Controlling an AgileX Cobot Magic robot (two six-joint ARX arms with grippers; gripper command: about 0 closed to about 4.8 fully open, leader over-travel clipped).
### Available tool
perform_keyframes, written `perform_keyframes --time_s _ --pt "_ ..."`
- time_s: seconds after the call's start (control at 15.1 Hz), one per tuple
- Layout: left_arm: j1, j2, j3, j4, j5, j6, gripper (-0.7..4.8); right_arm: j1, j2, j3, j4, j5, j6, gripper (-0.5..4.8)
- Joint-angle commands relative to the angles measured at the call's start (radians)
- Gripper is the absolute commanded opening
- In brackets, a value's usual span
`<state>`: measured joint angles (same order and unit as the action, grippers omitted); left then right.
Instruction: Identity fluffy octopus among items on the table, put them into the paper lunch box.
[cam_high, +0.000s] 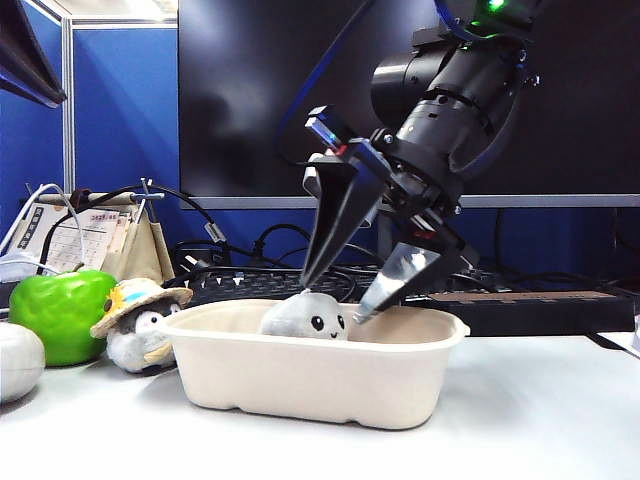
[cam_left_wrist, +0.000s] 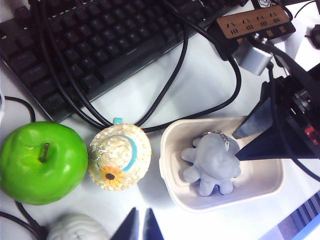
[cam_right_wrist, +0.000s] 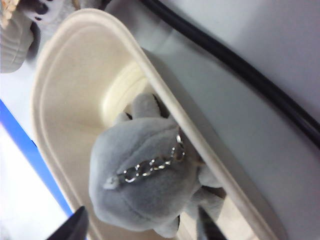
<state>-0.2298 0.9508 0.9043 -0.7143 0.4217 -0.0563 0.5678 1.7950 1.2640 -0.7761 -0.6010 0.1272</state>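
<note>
The fluffy octopus (cam_high: 305, 316), light grey with black bead eyes, sits inside the off-white paper lunch box (cam_high: 300, 375) near its middle. My right gripper (cam_high: 333, 300) hangs just above it, open, one finger on each side of the octopus and neither gripping it. In the right wrist view the octopus (cam_right_wrist: 145, 185) shows its little chain and lies against the box wall (cam_right_wrist: 70, 90), between the right gripper's (cam_right_wrist: 141, 215) spread fingers. The left wrist view shows the octopus (cam_left_wrist: 212, 162) in the box (cam_left_wrist: 260, 180). My left gripper (cam_left_wrist: 140, 220) is shut over the white table, well apart from the box.
A plush penguin with a straw hat (cam_high: 140, 320) stands just left of the box, then a green apple (cam_high: 60, 315) and a white ridged object (cam_high: 15, 360). A black keyboard (cam_left_wrist: 100, 45), cables and a power strip (cam_high: 530, 310) lie behind the box.
</note>
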Motion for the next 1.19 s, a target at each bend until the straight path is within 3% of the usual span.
perform_keyframes --time_s 0.07,0.33,0.66,0.99,1.06,1.19 --pt "0.0 -0.002 0.004 0.011 0.002 0.005 0.26 0.001 -0.002 0.011 0.013 -0.002 0.001 3.18" --pt "0.0 -0.002 0.004 0.013 0.001 0.005 0.26 -0.016 -0.007 0.023 0.012 -0.004 0.001 3.18" --pt "0.001 -0.002 0.004 0.017 0.001 0.029 0.27 -0.105 -0.007 0.254 -0.1 -0.003 -0.006 3.13" --pt "0.001 -0.002 0.004 0.021 0.001 0.061 0.26 -0.193 -0.037 0.471 -0.325 0.003 -0.127 2.41" --pt "0.001 -0.002 0.004 0.025 0.001 0.064 0.26 -0.217 -0.069 0.473 -0.364 0.025 -0.147 1.79" --pt "0.001 -0.002 0.004 0.029 0.001 0.064 0.26 -0.25 -0.109 0.473 -0.438 0.114 -0.189 1.71"
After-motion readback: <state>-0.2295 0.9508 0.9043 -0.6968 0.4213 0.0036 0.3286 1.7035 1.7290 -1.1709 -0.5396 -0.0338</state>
